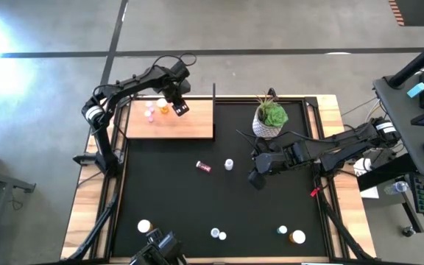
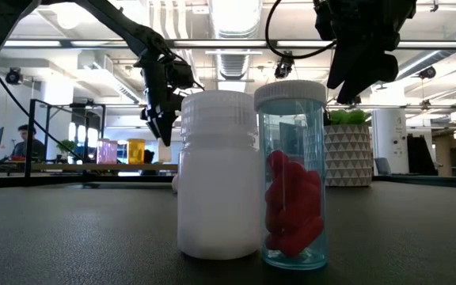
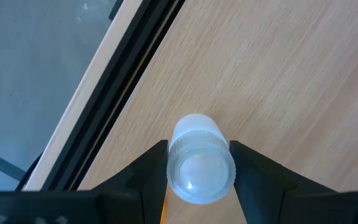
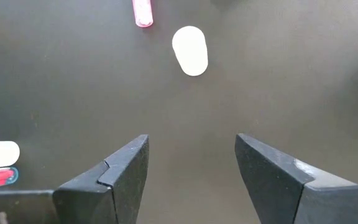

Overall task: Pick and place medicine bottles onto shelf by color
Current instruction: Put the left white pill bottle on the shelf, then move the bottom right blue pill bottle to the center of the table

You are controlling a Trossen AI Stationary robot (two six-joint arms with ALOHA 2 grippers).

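Note:
My left gripper (image 1: 177,107) hangs over the light wooden shelf (image 1: 190,125) at the mat's far left, shut on a white-capped medicine bottle (image 3: 201,168) with a white body. A pink bottle (image 1: 150,112) and an orange one (image 1: 163,107) stand on the shelf beside it. My right gripper (image 4: 191,146) is open above the black mat (image 1: 285,199), near the potted plant. Ahead of it a white bottle (image 4: 190,50) stands and a pink bottle (image 4: 143,12) lies on its side. My left gripper pinches the bottle at its white cap (image 3: 199,127), one finger (image 3: 151,165) on either side. The fingers come from above, pointing steeply down. The bottle is upright with its cap toward the wrist. Its base is hidden by the cap, so I cannot tell whether it rests on the shelf.
A white-potted green plant (image 1: 270,118) stands at the far right of the mat. Several bottles sit along the near edge, among them a white one (image 2: 218,174) and a clear one with red pills (image 2: 291,182). The mat's middle holds a white bottle and a pink one.

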